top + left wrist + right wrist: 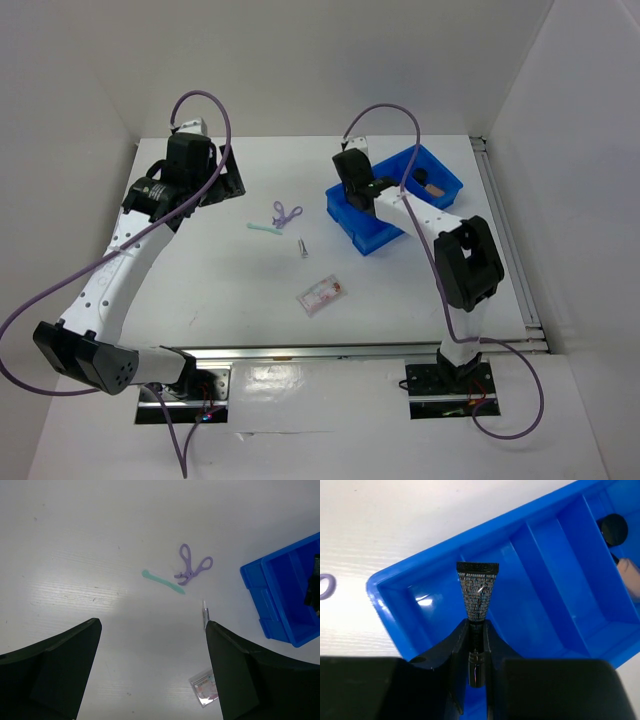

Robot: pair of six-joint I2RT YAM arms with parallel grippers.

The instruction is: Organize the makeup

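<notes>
My right gripper (476,625) is shut on a slim black tube (478,592) and holds it over the left compartment of the blue bin (375,592). A round black pot (613,527) and a tan cylinder (630,577) lie in the bin's far compartment. On the table lie a purple looped piece (286,213), a mint-green stick (264,229), a small slim silvery tube (303,246) and a clear pinkish packet (322,294). My left gripper (152,625) is open and empty, above the table left of these. In the top view the right gripper (380,190) is over the bin (352,228).
The bin has several compartments, and its left ones show bare blue floor. White walls enclose the table at the left, back and right. A metal rail runs along the near edge (350,350). Purple cables loop above both arms.
</notes>
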